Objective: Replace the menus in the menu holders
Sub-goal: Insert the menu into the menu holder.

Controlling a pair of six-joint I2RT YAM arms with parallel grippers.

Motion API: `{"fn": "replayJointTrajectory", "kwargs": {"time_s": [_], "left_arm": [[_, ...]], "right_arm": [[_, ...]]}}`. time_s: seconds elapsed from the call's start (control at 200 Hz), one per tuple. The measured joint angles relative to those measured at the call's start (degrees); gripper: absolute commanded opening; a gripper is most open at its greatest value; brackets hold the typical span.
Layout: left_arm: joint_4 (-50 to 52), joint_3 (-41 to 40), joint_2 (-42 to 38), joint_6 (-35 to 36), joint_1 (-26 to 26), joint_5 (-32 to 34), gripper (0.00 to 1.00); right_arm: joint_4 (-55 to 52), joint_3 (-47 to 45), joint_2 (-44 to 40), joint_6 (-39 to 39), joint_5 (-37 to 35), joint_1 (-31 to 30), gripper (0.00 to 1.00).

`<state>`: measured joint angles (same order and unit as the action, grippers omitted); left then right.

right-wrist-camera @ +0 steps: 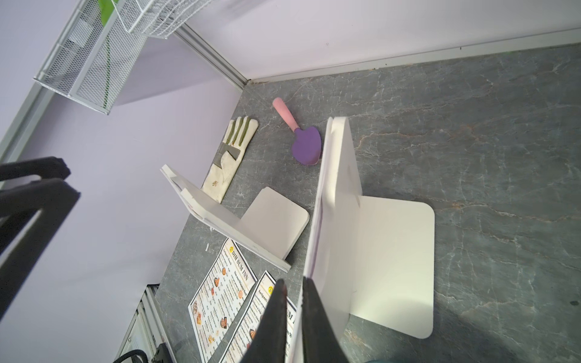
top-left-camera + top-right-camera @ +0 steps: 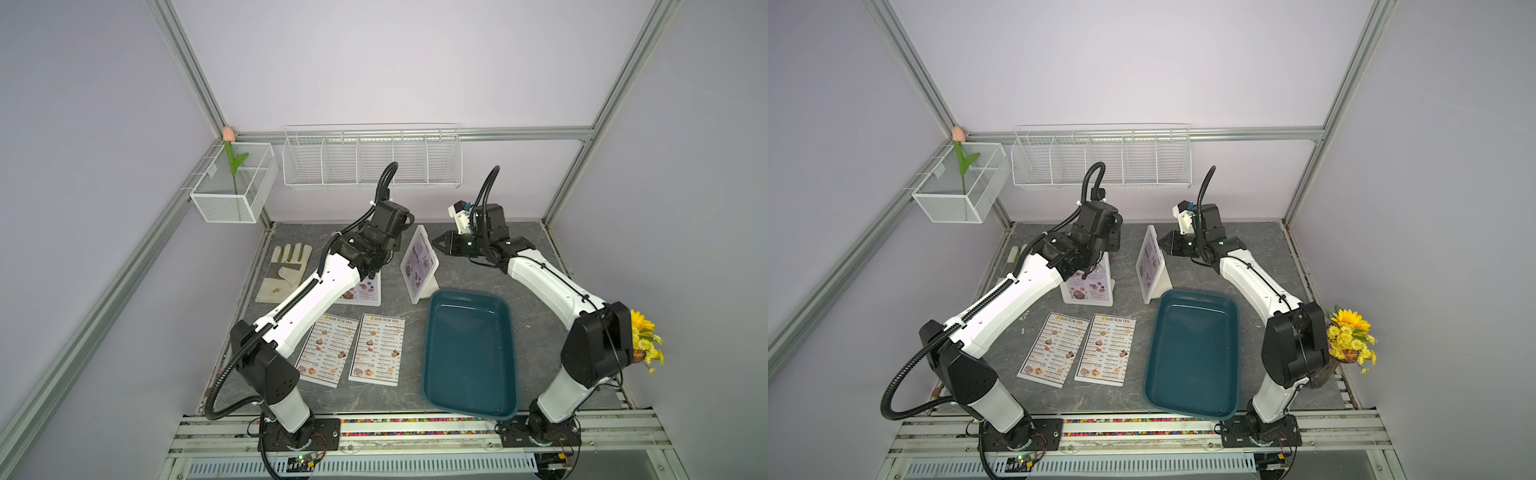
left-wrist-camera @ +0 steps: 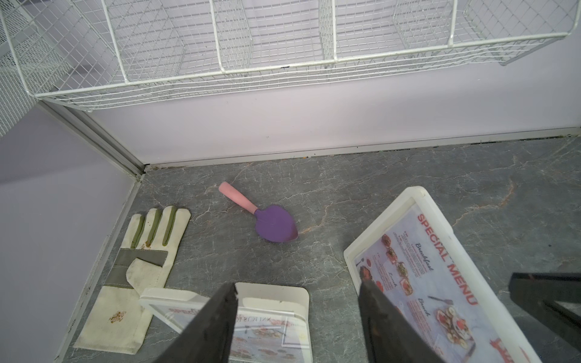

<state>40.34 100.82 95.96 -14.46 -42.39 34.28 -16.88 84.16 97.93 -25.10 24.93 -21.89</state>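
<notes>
in a top view, right pincer [image 2: 434, 242] at the top edge of the right menu holder [image 2: 417, 296], special menu [image 2: 419, 266] inside; left wrist view, left pincer [image 3: 298, 283] open above the left menu holder [image 3: 273, 294]; right wrist view, jaws almost closed: best to pinch only that menu and draw it straight upward.

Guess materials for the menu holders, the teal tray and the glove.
Menu holders: likely rigid plastic, matte white, with smooth flat panels, rounded corners and no grain.
Teal tray: probably moulded plastic, semi-gloss. A light streak reflects off its floor.
Glove: off-white cloth or leather with grey-green panels. Stitched seams and stains show, but which of the two is hard to tell.
</notes>
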Motion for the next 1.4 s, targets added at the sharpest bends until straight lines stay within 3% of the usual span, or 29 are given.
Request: {"fn": "replayJointTrajectory", "kwargs": {"time_s": [0.46, 1.22, 1.4], "left_arm": [[-0.22, 0.0, 0.0, 0.0, 0.0, -0.02, 0.64], [-0.22, 0.0, 0.0, -0.02, 0.0, 0.0, 0.64], [-0.22, 0.0, 0.0, 0.0, 0.0, 0.0, 0.64]], "right_arm": [[-0.07, -0.39, 0.0, 0.02, 0.24, -0.07, 0.07], [-0.11, -0.39, 0.72, 0.04, 0.9, -0.39, 0.07], [-0.13, -0.28, 0.7, 0.13, 0.81, -0.39, 0.18]]}}
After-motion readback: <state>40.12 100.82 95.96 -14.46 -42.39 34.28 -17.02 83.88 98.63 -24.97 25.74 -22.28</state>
